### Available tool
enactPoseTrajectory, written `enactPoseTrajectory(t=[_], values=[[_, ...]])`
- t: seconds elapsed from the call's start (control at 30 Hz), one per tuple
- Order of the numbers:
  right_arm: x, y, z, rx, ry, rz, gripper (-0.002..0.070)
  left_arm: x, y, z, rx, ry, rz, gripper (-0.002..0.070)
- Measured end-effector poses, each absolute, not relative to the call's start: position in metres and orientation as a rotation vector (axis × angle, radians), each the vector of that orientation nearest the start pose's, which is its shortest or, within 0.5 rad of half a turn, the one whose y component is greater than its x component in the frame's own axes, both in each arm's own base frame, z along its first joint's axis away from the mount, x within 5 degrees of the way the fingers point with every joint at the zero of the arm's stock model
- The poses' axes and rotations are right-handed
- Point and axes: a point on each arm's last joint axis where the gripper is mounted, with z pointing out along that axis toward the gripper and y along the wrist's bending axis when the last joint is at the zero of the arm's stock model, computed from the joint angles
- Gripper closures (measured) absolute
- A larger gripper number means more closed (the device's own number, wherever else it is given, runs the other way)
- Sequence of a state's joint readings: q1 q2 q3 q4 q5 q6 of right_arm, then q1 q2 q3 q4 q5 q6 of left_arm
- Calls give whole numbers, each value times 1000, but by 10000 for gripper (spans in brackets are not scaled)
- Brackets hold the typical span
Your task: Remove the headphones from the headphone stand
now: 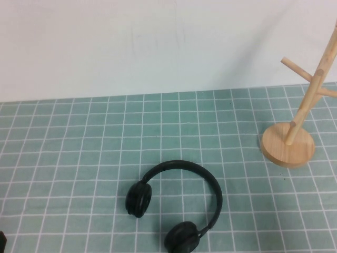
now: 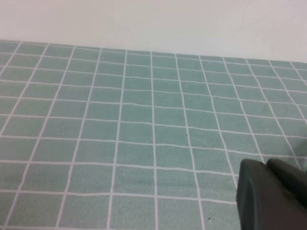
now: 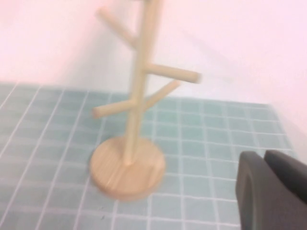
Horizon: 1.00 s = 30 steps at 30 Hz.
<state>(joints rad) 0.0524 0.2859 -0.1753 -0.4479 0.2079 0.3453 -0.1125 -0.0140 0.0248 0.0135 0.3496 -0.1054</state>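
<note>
Headphones are lying flat on the desk, band arching away from the robot, one cup toward the robot's left and the other at the near edge of the high view. They are sitting well apart from the stand, which is standing upright toward the right, w/ all visible pegs bare. Judging from this layout, removal is already done: nothing is hanging on the stand.

Left tool is showing only as a dark body at the corner of its wrist view, hovering over bare desk; cannot tell whether released or clenched. Right tool is likewise a dark corner shape, facing the stand from nearby, touching nothing; state likewise unclear. Neither is gripping anything visible.

Desk is wearing a green cloth w/ a white grid; a plain white wall is closing the scene behind it.
</note>
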Motion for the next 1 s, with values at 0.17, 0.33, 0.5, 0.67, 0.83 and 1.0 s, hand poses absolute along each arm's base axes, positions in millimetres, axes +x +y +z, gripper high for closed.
enactPoseTrajectory(t=[0.17,0.33,0.5,0.67,0.83,1.0], values=[[61,-7,209,48,1646,-100,682,53,-6,174,15,1846,-139,678],[54,-8,201,160,1550,-35,682,53,-6,174,15,1846,-139,678],[54,-8,202,161,1543,-26,682,53,-6,174,15,1846,-139,678],[54,-8,200,177,1545,-10,682,53,-6,174,15,1846,-139,678],[55,-7,195,177,1595,2,682,53,-6,174,15,1846,-139,678],[54,-2,189,60,1685,-35,682,53,-6,174,15,1846,-139,678]])
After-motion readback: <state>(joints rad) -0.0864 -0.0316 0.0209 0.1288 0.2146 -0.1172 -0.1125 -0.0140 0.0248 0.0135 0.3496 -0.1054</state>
